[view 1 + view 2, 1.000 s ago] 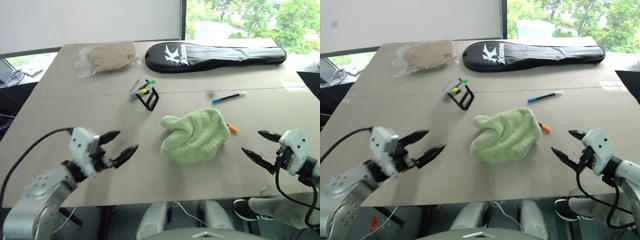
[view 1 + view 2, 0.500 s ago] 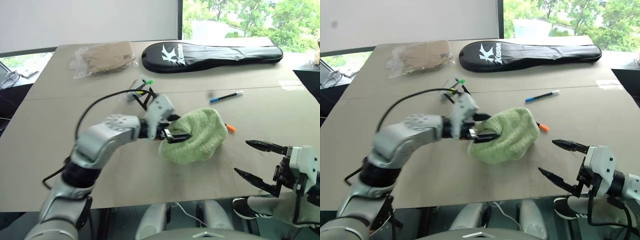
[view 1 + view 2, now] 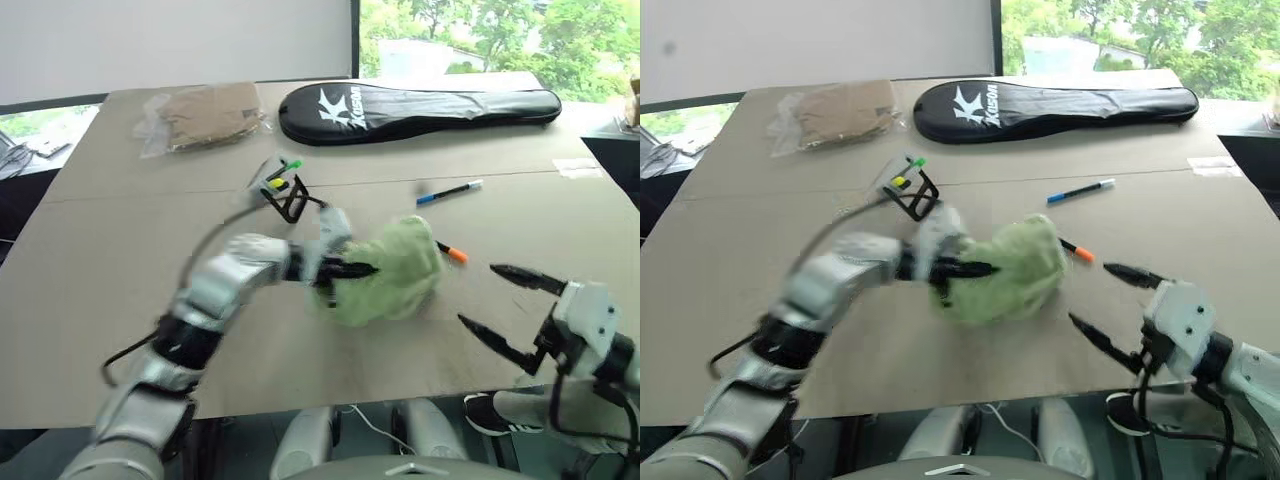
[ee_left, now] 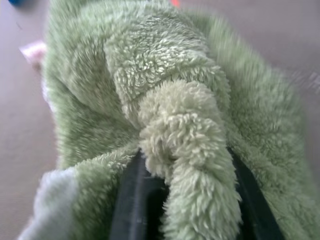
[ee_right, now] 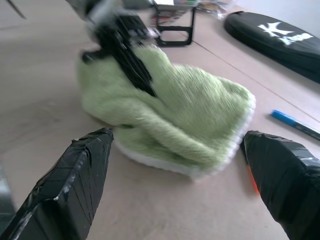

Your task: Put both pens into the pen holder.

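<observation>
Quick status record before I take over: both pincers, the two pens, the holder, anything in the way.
left pincer: shut on a fold of the green towel
right pincer: open, holding nothing, near the table's front edge, right of the towel
blue-ended pen: lying free on the table, behind the towel
orange-tipped pen: partly under the towel's right edge, tip showing
pen holder: behind the towel to the left, green and yellow markers in it, neither pen in it
obstruction: towel covers part of the orange-tipped pen
</observation>
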You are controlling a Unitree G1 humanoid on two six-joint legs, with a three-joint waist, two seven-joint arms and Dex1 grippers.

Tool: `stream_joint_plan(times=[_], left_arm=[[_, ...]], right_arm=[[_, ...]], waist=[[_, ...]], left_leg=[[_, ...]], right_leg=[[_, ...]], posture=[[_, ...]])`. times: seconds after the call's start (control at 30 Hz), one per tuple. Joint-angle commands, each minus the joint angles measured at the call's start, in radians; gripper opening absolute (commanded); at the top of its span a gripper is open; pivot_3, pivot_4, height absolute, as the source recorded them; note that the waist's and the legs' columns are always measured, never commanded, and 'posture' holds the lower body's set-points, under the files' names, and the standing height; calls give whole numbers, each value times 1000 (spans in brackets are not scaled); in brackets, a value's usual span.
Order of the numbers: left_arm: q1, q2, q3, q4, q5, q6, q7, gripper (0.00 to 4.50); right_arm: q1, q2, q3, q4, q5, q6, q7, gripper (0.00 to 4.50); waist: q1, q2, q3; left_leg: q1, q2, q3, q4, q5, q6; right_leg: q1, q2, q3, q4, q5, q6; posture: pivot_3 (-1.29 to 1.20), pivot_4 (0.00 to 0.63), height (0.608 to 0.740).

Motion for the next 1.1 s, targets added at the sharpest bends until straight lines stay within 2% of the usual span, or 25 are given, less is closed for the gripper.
stream_joint_plan(times=[0.03,0.13,0.2,0.3,0.37,0.4,0.47,0.53,0.57,0.6,0.67,0.73,0.87,0.9,0.93,0.97,1.07,1.1], left_arm=[[202,209,284,-174,-65,45,-55,61],[431,300,455,-174,8,-29,-56,61],[565,320,563,-141,27,-66,-68,61],[688,342,650,-9,121,-199,-70,61],[712,348,693,85,171,-262,-35,901],[728,356,710,116,198,-296,-26,1081],[749,351,759,98,187,-291,-27,2239],[769,336,800,30,129,-235,-46,2875],[784,323,843,-62,28,-149,-64,3361],[794,315,873,-129,-45,-86,-76,3361],[758,309,924,-324,-300,69,-25,3361],[685,318,898,-452,-450,142,70,3361],[555,301,732,-579,-525,171,209,3361],[521,291,689,-581,-533,177,238,3519],[488,280,634,-582,-522,179,262,3519],[471,278,589,-583,-497,174,269,3519],[446,262,534,-573,-495,173,291,3519],[438,256,523,-565,-495,171,302,3519]], right_arm=[[-115,-47,55,23,33,118,-27,4500],[-241,-54,135,102,13,163,-34,4500],[-320,-59,191,159,-13,191,-37,4500],[-422,-60,257,247,-45,210,-27,4500],[-481,-54,294,299,-59,229,-27,4500],[-514,-48,318,333,-78,241,-37,4500],[-572,-37,360,393,-105,264,-47,4500],[-612,-21,378,433,-114,281,-54,4500],[-640,-14,392,454,-119,298,-53,4500],[-659,-10,401,468,-123,309,-51,4500],[-709,3,419,493,-122,377,-60,4500],[-750,11,435,512,-124,427,-64,4500],[-812,25,461,551,-133,537,-87,4500],[-821,22,470,558,-137,563,-87,3984],[-824,15,479,562,-144,582,-88,3727],[-824,11,484,563,-146,601,-90,3180],[-813,4,490,555,-152,629,-93,2206],[-808,3,490,554,-155,633,-97,1706]], waist=[[-12,1,0],[-22,1,0],[-17,2,1],[6,1,1],[16,1,1],[17,1,1],[14,0,2],[12,-1,2],[13,-1,2],[9,-1,2],[8,-1,3],[10,-1,2],[5,0,2],[4,0,2],[2,0,2],[1,0,2],[-3,0,2],[-4,0,2]], left_leg=[[1,0,2,-2,0,0],[2,0,4,-3,0,0],[3,0,5,-4,0,0],[1,0,2,-3,0,0],[1,0,1,-3,0,0],[1,-1,0,-3,0,0],[0,-1,0,-3,0,0],[-1,-2,-1,-3,0,0],[-1,-1,-1,-3,0,0],[-3,-2,-1,-3,0,0],[-3,-1,-1,-3,0,0],[-4,-1,-3,-3,0,0],[-2,-1,-2,-3,0,0],[-2,-1,-1,-3,0,0],[-2,-1,0,-3,0,0],[-2,-1,0,-3,0,0],[-2,-1,1,-3,0,0],[-2,-1,1,-3,0,0]], right_leg=[[0,0,2,-1,0,0],[-1,0,5,-1,0,0],[-1,0,6,-1,0,0],[-2,-1,3,-1,0,0],[-2,-1,1,-2,0,0],[-2,-2,0,-2,0,0],[-2,-2,-1,-2,0,0],[-2,-3,-1,-3,0,0],[-2,-3,-1,-3,0,0],[-3,-3,-1,-3,0,0],[-3,-3,-1,-2,0,0],[-3,-3,-3,-2,0,0],[-2,-3,-2,-1,0,0],[-2,-3,-1,-1,0,0],[-3,-3,0,-1,0,0],[-3,-2,0,-1,0,0],[-3,-2,1,-1,0,0],[-3,-2,1,-1,0,0]], posture=[[0,150,740],[0,150,740],[0,150,740],[0,150,740],[0,150,740],[0,150,740],[0,150,740],[0,150,740],[0,150,740],[0,150,740],[0,150,740],[0,150,740],[0,150,740],[0,150,740],[0,150,740],[0,150,740],[0,150,740],[0,150,740]])
